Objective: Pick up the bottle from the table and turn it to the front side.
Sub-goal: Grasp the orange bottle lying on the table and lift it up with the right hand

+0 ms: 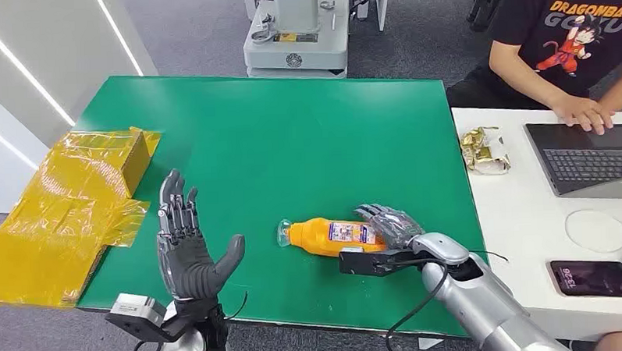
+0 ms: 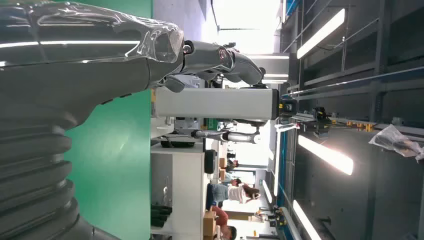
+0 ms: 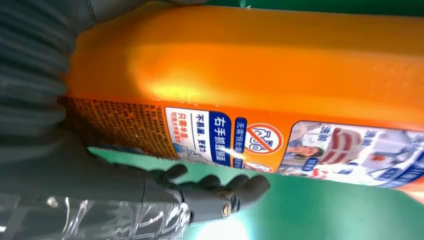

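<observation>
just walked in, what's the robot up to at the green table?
The right hand is closing around the base end of an orange bottle that lies on its side on the green table, cap pointing toward the robot's left. In the right wrist view the fingers curl along the label; whether it is lifted yet is unclear. The left hand is raised, open and empty, near a yellow taped box. A person works at a laptop on the adjacent white desk.
</observation>
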Motion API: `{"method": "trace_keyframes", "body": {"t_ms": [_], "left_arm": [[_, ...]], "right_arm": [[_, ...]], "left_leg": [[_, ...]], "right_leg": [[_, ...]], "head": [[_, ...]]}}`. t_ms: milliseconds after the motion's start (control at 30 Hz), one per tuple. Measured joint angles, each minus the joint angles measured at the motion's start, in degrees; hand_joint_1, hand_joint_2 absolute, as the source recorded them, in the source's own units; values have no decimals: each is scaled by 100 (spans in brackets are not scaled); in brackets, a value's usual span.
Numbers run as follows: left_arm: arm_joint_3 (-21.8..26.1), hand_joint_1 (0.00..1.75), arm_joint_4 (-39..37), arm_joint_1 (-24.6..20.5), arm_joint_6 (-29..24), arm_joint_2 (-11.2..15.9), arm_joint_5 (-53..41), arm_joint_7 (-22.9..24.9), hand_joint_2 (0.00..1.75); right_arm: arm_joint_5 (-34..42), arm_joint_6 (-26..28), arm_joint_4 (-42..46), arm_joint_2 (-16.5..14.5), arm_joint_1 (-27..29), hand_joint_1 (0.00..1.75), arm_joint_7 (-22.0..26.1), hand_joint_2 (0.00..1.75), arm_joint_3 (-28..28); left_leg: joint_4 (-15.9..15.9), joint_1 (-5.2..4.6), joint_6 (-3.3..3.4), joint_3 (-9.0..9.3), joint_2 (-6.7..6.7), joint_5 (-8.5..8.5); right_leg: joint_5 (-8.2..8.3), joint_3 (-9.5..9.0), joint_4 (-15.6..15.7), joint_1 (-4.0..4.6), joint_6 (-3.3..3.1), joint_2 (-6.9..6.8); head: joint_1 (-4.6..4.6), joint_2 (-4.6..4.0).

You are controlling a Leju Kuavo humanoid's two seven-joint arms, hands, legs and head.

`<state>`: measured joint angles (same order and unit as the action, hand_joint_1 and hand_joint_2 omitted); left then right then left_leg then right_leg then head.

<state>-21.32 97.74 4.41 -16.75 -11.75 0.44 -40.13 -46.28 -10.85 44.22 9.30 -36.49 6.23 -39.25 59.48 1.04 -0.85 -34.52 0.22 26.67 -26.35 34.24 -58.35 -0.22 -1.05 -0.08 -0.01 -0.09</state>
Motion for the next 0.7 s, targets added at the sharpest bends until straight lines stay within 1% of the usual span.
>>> {"method": "trace_keyframes", "body": {"t_ms": [67,133,200,267,333,500,700], "left_arm": [[5,0,0,-5,18,-9,9,0,175],[14,0,0,-17,48,-23,20,0,175],[32,0,0,-34,62,-40,22,0,175],[56,0,0,-51,67,-55,21,0,175],[74,0,0,-61,71,-68,22,0,175],[110,0,0,-76,68,-78,48,0,175],[122,0,-88,-84,171,-78,227,0,175]], "right_arm": [[-18,82,-32,-19,1,173,4,175,-2],[-96,312,-71,-50,20,175,23,175,-3],[-266,824,-44,-83,93,175,45,175,14],[-583,1542,115,-149,215,175,-13,175,66],[-860,2027,352,-223,347,175,-70,175,153],[-1104,2874,999,-393,727,175,70,175,571],[-1200,3582,1794,-598,1212,175,310,175,1063]], "left_leg": [[0,0,0,0,-1,0],[1,0,0,-1,-2,-1],[1,0,0,-3,-2,-1],[2,0,0,-3,-1,-1],[3,0,0,-3,-3,0],[0,0,-1,-7,-5,1],[0,0,-1,-7,-4,2]], "right_leg": [[0,0,0,0,0,-1],[1,-1,0,0,0,-2],[1,-1,-1,0,0,-2],[1,0,-1,0,0,-1],[0,2,-1,0,0,-2],[-2,5,-1,0,0,-3],[-3,4,0,0,0,-3]], "head": [[0,0],[-1,0],[0,0],[0,0],[0,0],[-1,0],[0,0]]}}
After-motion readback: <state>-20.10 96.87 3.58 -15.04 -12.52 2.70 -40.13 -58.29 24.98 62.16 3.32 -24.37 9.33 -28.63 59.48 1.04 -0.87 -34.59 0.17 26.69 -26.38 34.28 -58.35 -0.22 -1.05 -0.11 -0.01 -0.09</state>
